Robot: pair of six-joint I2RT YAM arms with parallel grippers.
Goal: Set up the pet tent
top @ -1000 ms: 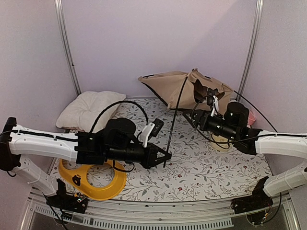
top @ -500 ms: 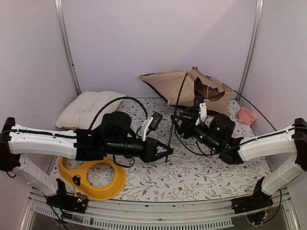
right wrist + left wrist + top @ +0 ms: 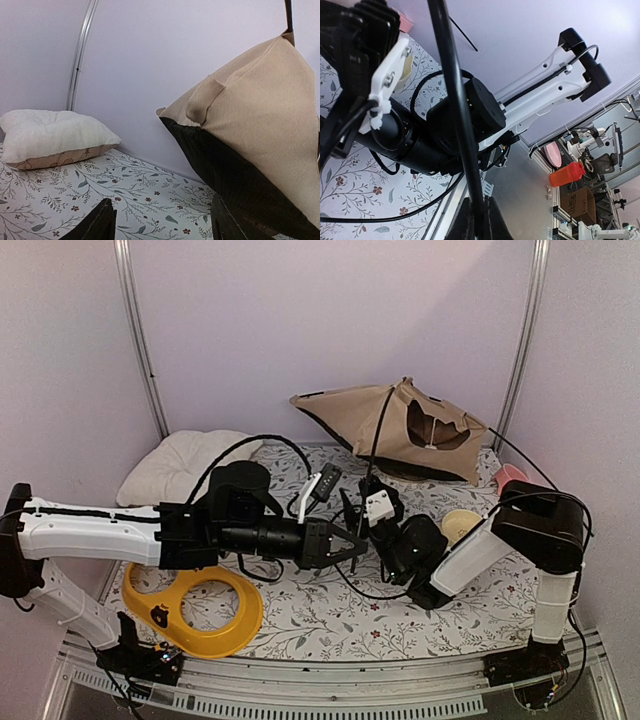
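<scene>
The pet tent (image 3: 380, 425) is a beige canvas heap, half collapsed against the back wall right of centre. One thin black pole (image 3: 372, 455) curves from its top down to my left gripper. My left gripper (image 3: 352, 548) is shut on that pole's lower end. In the left wrist view the pole (image 3: 457, 110) runs down between the closed jaws of the left gripper (image 3: 479, 225). My right gripper (image 3: 355, 502) is open and empty, high over the mat just behind the left gripper and beside the pole. In the right wrist view the right gripper (image 3: 162, 225) faces the tent (image 3: 260, 125).
A white pillow (image 3: 185, 470) lies at the back left and shows in the right wrist view (image 3: 50, 135). A yellow two-hole bowl tray (image 3: 205, 615) sits front left under my left arm. A pink cup (image 3: 510, 478) and a beige bowl (image 3: 460, 525) sit at the right.
My right arm has pulled back from the tent and swung left to the middle, its elbow folded up at the right. My left gripper edged slightly right, still holding the pole.
</scene>
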